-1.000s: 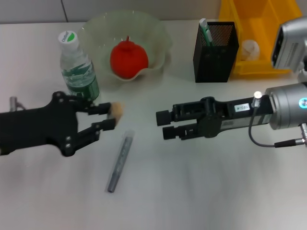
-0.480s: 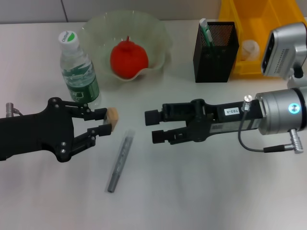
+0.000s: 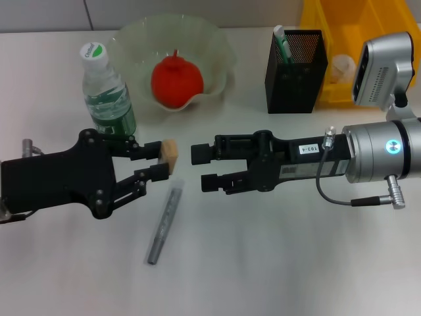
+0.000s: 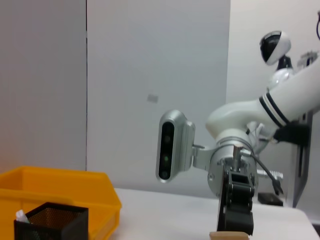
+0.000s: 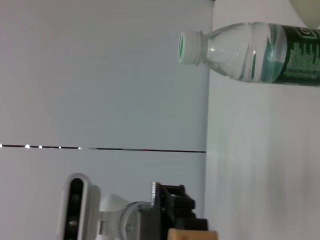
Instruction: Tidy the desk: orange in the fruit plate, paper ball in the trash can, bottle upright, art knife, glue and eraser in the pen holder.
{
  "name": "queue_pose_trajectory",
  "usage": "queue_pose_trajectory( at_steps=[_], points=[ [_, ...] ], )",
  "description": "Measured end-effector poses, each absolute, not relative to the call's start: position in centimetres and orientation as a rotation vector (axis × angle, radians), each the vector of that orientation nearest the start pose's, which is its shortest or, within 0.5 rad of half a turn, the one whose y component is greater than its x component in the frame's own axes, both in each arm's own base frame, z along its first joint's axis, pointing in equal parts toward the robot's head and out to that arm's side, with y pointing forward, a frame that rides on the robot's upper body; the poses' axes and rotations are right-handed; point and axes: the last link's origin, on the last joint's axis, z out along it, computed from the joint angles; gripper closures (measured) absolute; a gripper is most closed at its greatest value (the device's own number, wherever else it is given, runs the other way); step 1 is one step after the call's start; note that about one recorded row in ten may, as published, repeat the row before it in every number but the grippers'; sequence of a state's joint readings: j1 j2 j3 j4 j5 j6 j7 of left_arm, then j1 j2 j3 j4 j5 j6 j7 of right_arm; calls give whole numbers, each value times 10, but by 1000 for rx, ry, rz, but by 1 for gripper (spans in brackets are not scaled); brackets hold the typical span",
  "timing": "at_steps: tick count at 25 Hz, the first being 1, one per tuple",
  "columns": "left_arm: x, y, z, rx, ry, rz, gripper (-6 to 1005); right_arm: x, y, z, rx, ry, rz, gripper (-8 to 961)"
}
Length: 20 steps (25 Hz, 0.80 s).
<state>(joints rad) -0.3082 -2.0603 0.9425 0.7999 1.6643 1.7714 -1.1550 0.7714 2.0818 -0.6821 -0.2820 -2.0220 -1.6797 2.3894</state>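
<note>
My left gripper (image 3: 164, 162) is shut on the tan eraser (image 3: 170, 156), held at mid-desk just right of the upright bottle (image 3: 107, 92). Facing it from the right, my right gripper (image 3: 201, 168) is open, its fingertips a short gap from the eraser. The grey art knife (image 3: 164, 224) lies on the desk (image 3: 276, 263) below both grippers. The orange (image 3: 176, 80) rests in the fruit plate (image 3: 131, 36). A paper ball (image 3: 341, 66) lies in the yellow trash can (image 3: 342, 23). The black pen holder (image 3: 296, 62) holds a green-and-white stick (image 3: 281, 41). The eraser (image 4: 229, 234) shows in the left wrist view, before the right gripper.
The fruit plate, pen holder and trash can line the far edge of the desk. The bottle (image 5: 250, 52) stands close behind my left fingers. The right arm's silver camera housing (image 3: 381, 69) rises in front of the trash can.
My right gripper has moved left toward the eraser. My left gripper has shifted right and slightly up with the eraser, narrowing the gap between the two.
</note>
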Motion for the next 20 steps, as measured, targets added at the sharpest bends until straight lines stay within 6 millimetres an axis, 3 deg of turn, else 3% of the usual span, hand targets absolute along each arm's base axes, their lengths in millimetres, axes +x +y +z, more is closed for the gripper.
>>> queue_pose_trajectory(
  at_steps=[20],
  points=[
    [-258,277,-5,-2714,-232,-1007,736,188,317,-66,-2497,2393,955,149]
  ],
)
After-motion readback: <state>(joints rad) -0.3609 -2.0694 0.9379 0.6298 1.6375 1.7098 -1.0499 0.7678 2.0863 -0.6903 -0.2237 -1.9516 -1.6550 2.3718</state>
